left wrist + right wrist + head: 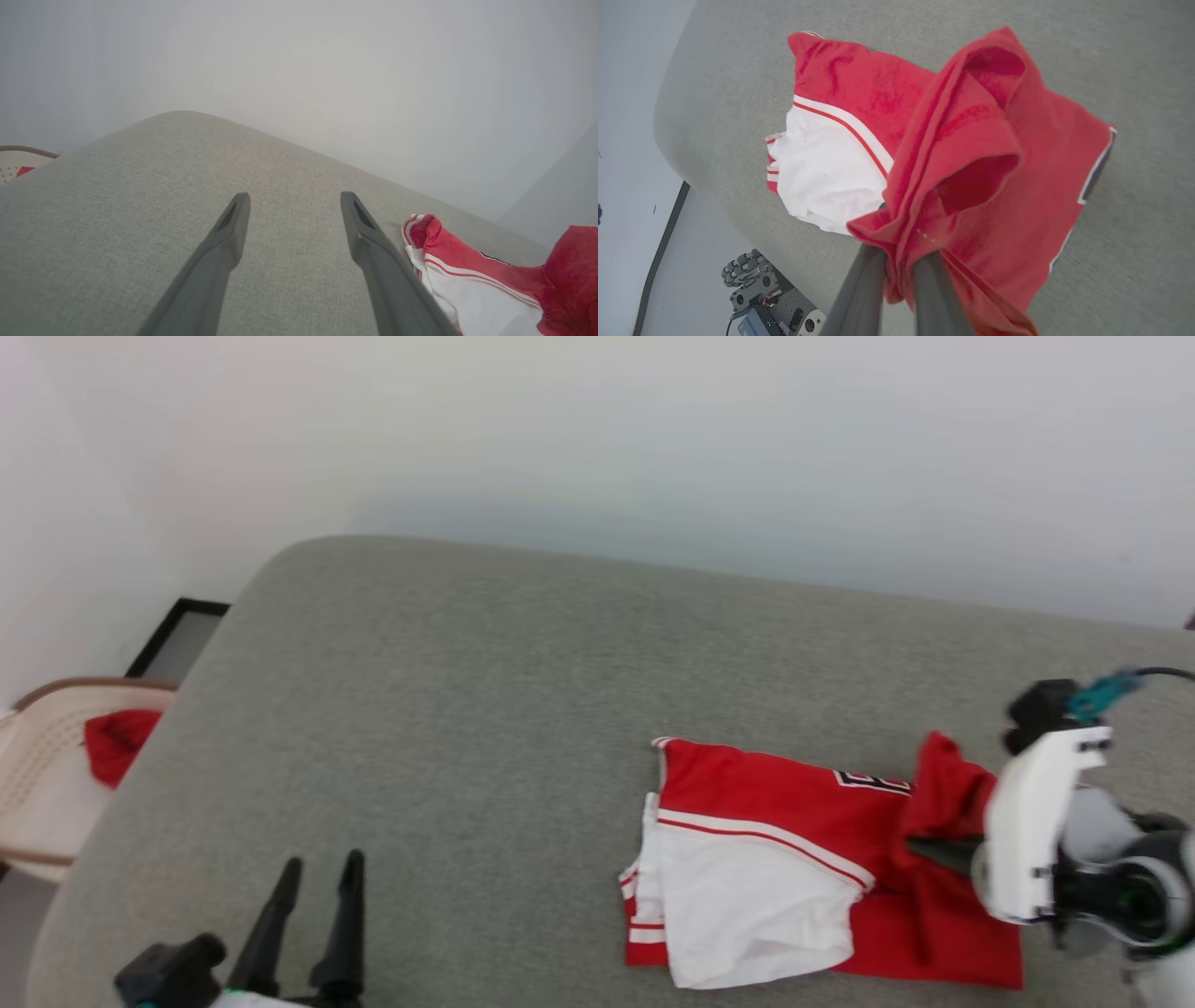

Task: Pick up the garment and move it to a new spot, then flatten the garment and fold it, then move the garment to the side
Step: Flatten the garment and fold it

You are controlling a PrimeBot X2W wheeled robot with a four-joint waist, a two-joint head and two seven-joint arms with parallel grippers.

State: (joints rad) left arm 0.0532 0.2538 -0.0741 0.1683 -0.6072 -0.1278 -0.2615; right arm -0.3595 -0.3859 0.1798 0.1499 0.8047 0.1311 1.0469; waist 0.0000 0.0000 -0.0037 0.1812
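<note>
The garment [794,859], a red shirt with a white sleeve and red-striped white trim, lies partly folded on the grey cushion at the right. My right gripper [924,847] is shut on a bunched red fold of the garment [971,154] and lifts that edge above the rest. In the right wrist view its fingers [864,284] pinch the red cloth between them. My left gripper [322,873] stands open at the lower left, over bare cushion, with nothing between its fingers [224,247]. The garment [472,284] lies to its right.
The grey cushioned surface [485,709] has a rounded far-left corner and a white wall behind it. Off its left edge stands a beige laundry basket with a small red cloth [117,742] in it. A dark skirting strip runs along the foot of the wall.
</note>
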